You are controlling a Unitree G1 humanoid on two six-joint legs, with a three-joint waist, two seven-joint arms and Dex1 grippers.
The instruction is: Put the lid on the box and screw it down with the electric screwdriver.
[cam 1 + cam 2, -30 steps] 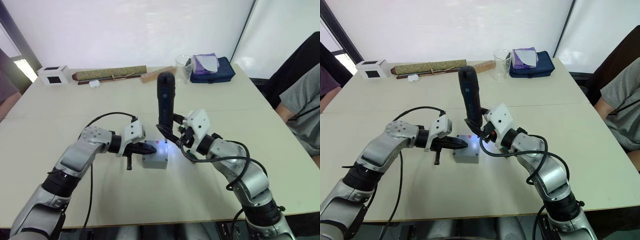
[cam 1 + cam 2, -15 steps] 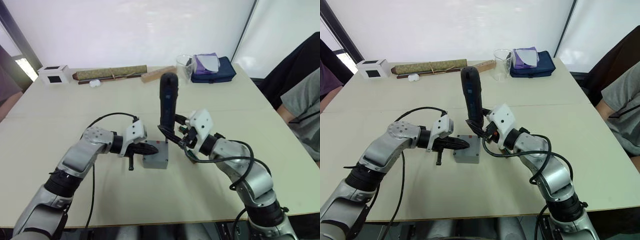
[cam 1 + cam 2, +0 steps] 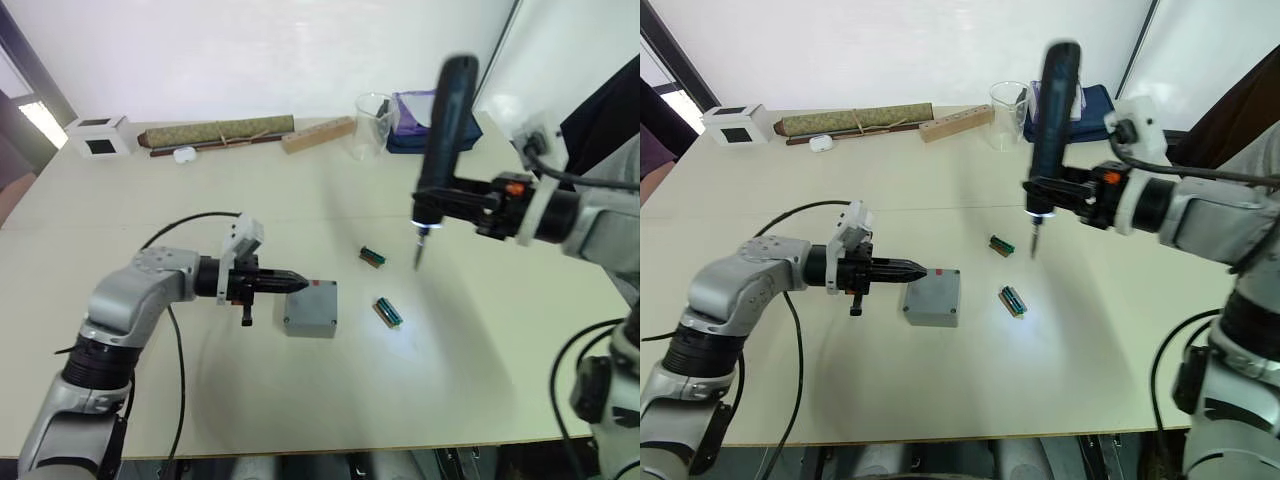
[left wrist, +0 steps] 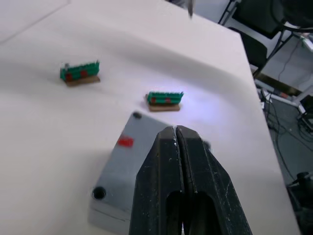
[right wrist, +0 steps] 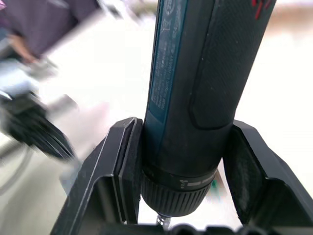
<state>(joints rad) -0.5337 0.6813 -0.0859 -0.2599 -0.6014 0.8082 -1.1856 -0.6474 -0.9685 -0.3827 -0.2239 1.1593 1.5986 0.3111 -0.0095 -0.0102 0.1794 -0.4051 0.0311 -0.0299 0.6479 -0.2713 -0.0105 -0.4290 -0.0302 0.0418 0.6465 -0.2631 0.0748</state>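
- Both eye views look forward and down from the head onto the same table.
- Left wrist view sits close over the box.
- Right wrist view looks close at the screwdriver.

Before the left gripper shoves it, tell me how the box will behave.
The box looks low, flat-bottomed and rigid, so it should slide, not tip or roll. It probably weighs little. With the left gripper at one edge, an off-centre push might turn it.
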